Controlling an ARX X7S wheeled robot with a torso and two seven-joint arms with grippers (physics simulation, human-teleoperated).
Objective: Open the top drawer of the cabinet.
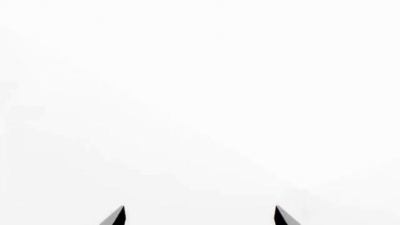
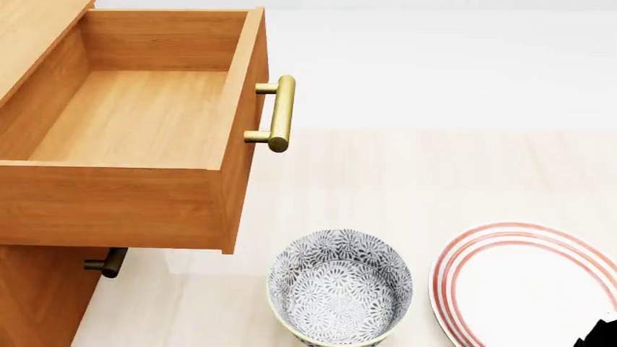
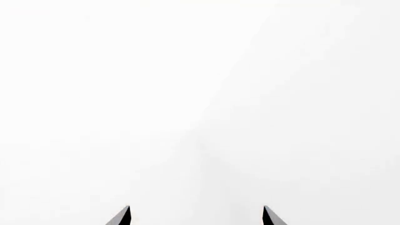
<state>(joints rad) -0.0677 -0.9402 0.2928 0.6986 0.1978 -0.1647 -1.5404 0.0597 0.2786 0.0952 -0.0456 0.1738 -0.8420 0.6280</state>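
top drawer [image 2: 144, 116] stood pulled well out of cabinet [image 2: 39, 296], empty | patterned bowl [image 2: 339, 288] and red-ringed plate [image 2: 525, 285] sat below it | left gripper [image 1: 200, 216] and right gripper [image 3: 196, 216] fingers apart, facing blank white, nothing near

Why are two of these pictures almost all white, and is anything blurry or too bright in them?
Both wrist views face plain white, evenly lit, showing only dark tips of the left gripper and right gripper, set apart. The head view is sharp, softly lit: the top drawer darkens the lower handle beneath it; the brass handle has a mild sheen; the bowl and plate stay crisp.
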